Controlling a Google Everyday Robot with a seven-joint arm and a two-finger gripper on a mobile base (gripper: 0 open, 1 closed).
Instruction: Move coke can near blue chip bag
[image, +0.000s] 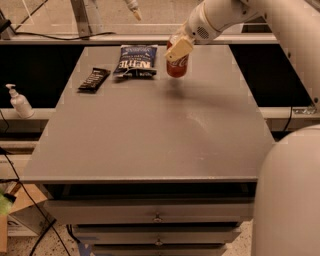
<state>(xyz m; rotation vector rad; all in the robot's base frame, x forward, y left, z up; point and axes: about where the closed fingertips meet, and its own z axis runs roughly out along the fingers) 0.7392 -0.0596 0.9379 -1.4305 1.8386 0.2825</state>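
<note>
The coke can (176, 65) is red-orange with white script. My gripper (178, 48) is opening at its upper part, with the can upright at the far side of the grey table (150, 130), low over the top; I cannot tell if it touches. The blue chip bag (135, 60) lies flat just to the left of the can, with white lettering facing up. A narrow gap separates can and bag.
A dark brown snack bar wrapper (94, 79) lies left of the bag. A white pump bottle (20, 101) stands on a shelf off the table's left side. Drawers (157, 215) sit below the front edge. My white arm (290, 200) fills the lower right.
</note>
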